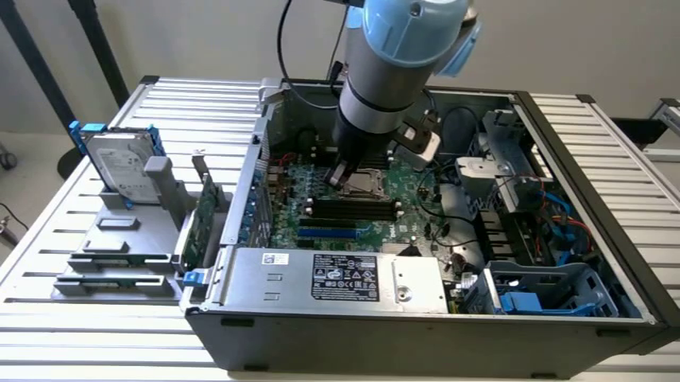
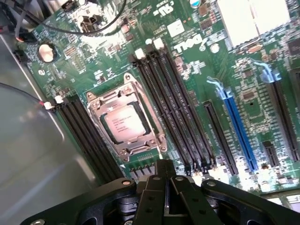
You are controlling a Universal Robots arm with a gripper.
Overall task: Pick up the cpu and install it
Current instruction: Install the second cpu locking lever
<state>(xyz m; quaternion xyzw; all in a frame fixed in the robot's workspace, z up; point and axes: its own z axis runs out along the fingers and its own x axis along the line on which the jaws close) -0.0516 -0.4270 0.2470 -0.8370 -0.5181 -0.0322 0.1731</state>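
The cpu [image 2: 125, 123], a small square chip with a silver top, lies flat inside the metal socket frame [image 2: 140, 146] on the green motherboard [image 2: 243, 89]. My gripper [image 2: 164, 165] hovers just above the board beside the socket, its black fingers pressed together with nothing between them. In the exterior view the arm reaches down into the open computer case [image 1: 595, 263], the gripper [image 1: 342, 175] sits right next to the socket, and the cpu [image 1: 367, 185] shows as a pale patch beneath it.
Black memory slots [image 2: 173, 108] flank the socket and a blue slot [image 2: 239, 131] lies further off. Outside the case, a hard drive with blue rails [image 1: 119, 163] and upright green cards [image 1: 207, 211] stand in grey holders. A power supply [image 1: 330, 278] fills the case front.
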